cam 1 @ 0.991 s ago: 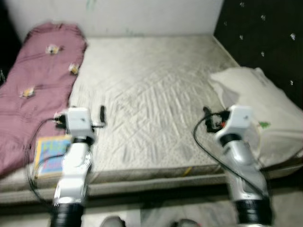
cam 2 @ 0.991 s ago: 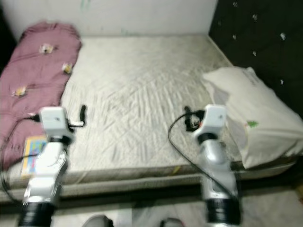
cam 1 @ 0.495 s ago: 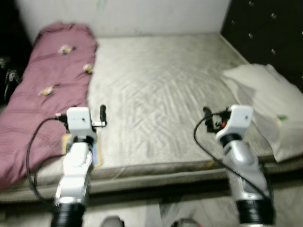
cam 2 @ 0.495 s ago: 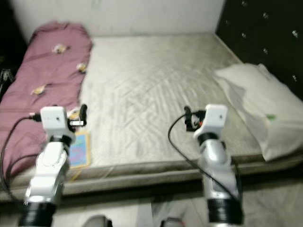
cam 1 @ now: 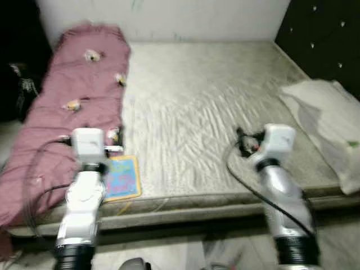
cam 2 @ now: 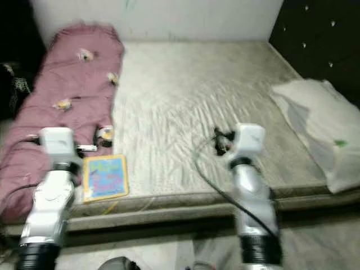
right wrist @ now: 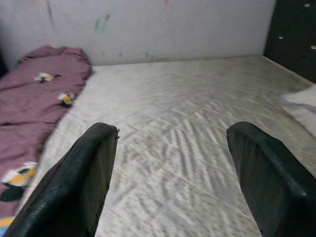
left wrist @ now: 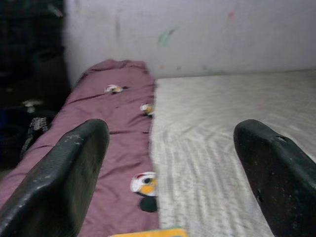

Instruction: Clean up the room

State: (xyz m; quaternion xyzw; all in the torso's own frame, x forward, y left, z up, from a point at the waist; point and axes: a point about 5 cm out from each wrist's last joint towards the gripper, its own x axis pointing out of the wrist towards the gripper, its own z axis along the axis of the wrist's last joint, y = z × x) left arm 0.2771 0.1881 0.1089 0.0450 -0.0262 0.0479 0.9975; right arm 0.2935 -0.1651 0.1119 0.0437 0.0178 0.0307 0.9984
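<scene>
- Both grippers are raised over the near edge of the bed: the left gripper [left wrist: 168,168] has its two black fingers spread wide with nothing between them, and the right gripper [right wrist: 170,168] is likewise spread and empty.
- Judging by this ready pose, the robot is facing the bed to pick its first item for the tidy-up, and no grasp has begun.
- A flat, brightly coloured children's book with a yellow border [cam 2: 104,177] lies at the mattress's near edge, just ahead of the left arm, and looks like the likeliest thing to clear.
- Beside it, a long maroon blanket with small cartoon patches [cam 1: 73,101] runs along the robot's left side of the bed, probably left loose, not folded.
- A rumpled white pillow [cam 2: 318,121] sits well apart on the right, against the dark tufted headboard [cam 1: 323,34].
- The bare grey quilted mattress [cam 1: 208,107] lies between blanket and pillow.
- Head views give the whole layout, book and pillow included, though blurred.
- From the left wrist, finger spacing is plain, and just a yellow sliver of the book's edge appears low in the picture.
- From the right wrist, the far pale wall [right wrist: 148,24] and a corner of the pillow are seen.
</scene>
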